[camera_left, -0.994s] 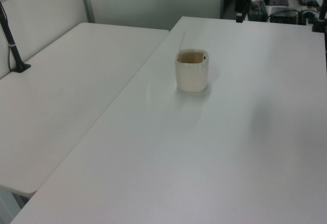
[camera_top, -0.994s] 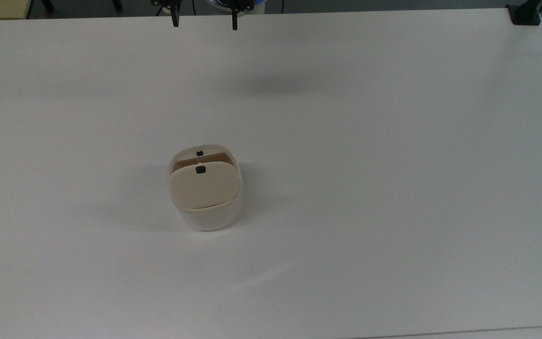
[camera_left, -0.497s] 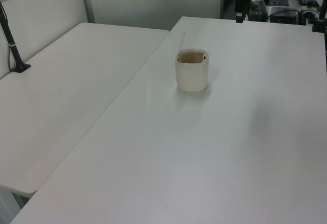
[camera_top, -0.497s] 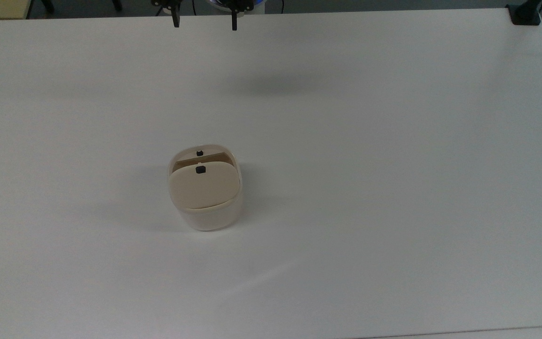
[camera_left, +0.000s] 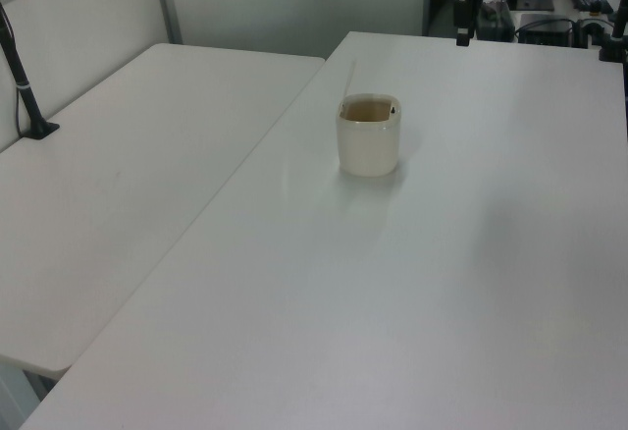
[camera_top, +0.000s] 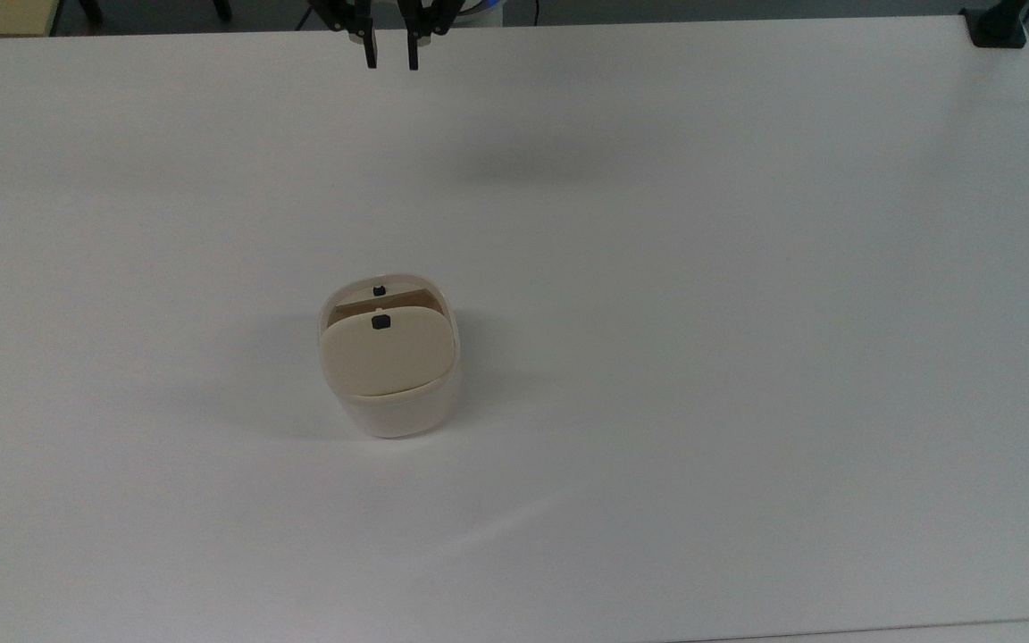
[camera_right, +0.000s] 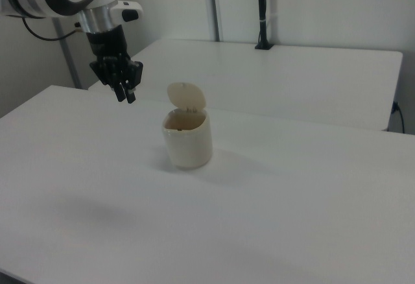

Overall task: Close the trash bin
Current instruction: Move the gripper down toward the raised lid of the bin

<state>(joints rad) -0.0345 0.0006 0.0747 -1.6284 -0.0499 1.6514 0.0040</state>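
The trash bin (camera_top: 398,413) is a small cream-white tub standing on the white table (camera_top: 702,313), left of centre in the top view. Its beige lid (camera_top: 385,357) is raised on its hinge, leaving the opening (camera_top: 385,302) uncovered; a black button (camera_top: 380,322) sits near the lid's free edge. From the right view the bin (camera_right: 188,142) shows its lid (camera_right: 186,94) standing up behind the rim. The bin (camera_left: 369,140) is mid-table in the left view. My gripper (camera_top: 390,59) hangs high over the far table edge, well away from the bin, fingers a narrow gap apart and holding nothing. In the right view the gripper (camera_right: 127,96) points down, left of the bin.
A black clamp (camera_top: 997,27) sits on the table's far right corner in the top view. A second white table (camera_left: 147,145) adjoins on the left view's left, with a black post (camera_left: 25,86) on it. The same black post (camera_right: 261,11) rises behind the bin in the right view.
The gripper's fingers have drawn much closer together and dropped slightly lower in the top view. The bin and its lid have not moved.
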